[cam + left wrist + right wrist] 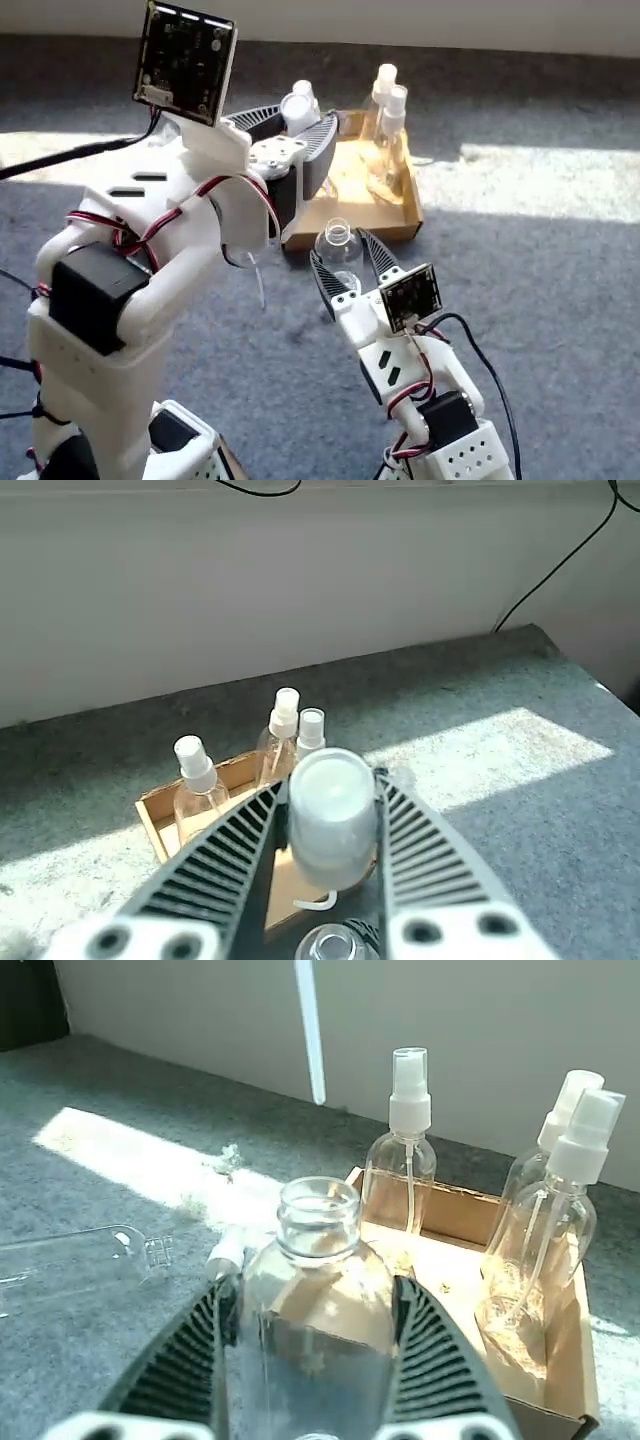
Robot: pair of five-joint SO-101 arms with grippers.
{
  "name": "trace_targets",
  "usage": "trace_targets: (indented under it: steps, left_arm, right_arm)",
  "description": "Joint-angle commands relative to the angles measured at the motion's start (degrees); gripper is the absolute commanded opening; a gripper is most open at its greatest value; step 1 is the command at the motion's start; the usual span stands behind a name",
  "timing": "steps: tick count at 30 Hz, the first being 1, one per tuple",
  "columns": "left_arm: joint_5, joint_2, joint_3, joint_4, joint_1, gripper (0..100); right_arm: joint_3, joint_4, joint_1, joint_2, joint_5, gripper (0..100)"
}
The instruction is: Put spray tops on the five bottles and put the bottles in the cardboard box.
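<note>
Grey carpet [550, 300], right claw [310, 1300] gripping bottle [318, 1260] upright (mouth up)

Cardboard box [470, 1215]: one. Bottles: five. Capped bottles [404, 1175]: three, standing in box. Open bottle [318, 1260]: one, in right gripper [310, 1295]. Lying bottle [60, 1260]: one, on tabletop. Loose spray tops [330, 820]: two, one in left gripper [328, 790], one on tabletop. Arms: two.
</note>
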Motion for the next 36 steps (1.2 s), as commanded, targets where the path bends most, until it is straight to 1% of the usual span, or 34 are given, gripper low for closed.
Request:
trace_targets:
  steps: [1,7,21,25,27,30,32,34,36]
  left_arm:
    - [-0.7,-1.8,-1.7,1.5,4.2,0]
    - [-0.7,-1.4,-1.5,1.6,8.1,0]
    - [-1.1,-1.8,8.3,1.1,7.7,0]
    - [-1.1,-1.5,12.2,1.0,5.2,0]
    - [-1.1,-1.4,17.0,-1.4,5.0,0]
    - [-1.2,-1.8,27.2,-9.5,5.0,0]
    - [-2.8,-1.8,32.1,-14.2,5.0,0]
    - [-4.3,-1.8,35.3,-17.1,5.1,0]
    - [-4.5,-1.8,37.6,-17.9,5.3,0]
  right_arm:
    - [-0.4,-1.5,-0.1,0.2,0.6,0.5]
    - [-0.4,-1.4,-0.1,0.2,0.6,0.5]
    - [-0.4,-1.2,0.0,-0.2,0.6,0.5]
    - [-0.5,-1.2,0.0,-0.3,0.6,0.5]
    - [-0.5,-1.1,0.0,-0.3,0.6,0.5]
    - [-0.5,-1.1,0.0,-0.3,0.4,0.5]
    - [-0.5,-1.1,0.0,-0.3,0.4,0.5]
    - [-0.5,-1.1,0.0,-0.3,0.4,0.5]
    - [-0.5,-1.1,0.0,-0.3,0.4,0.5]
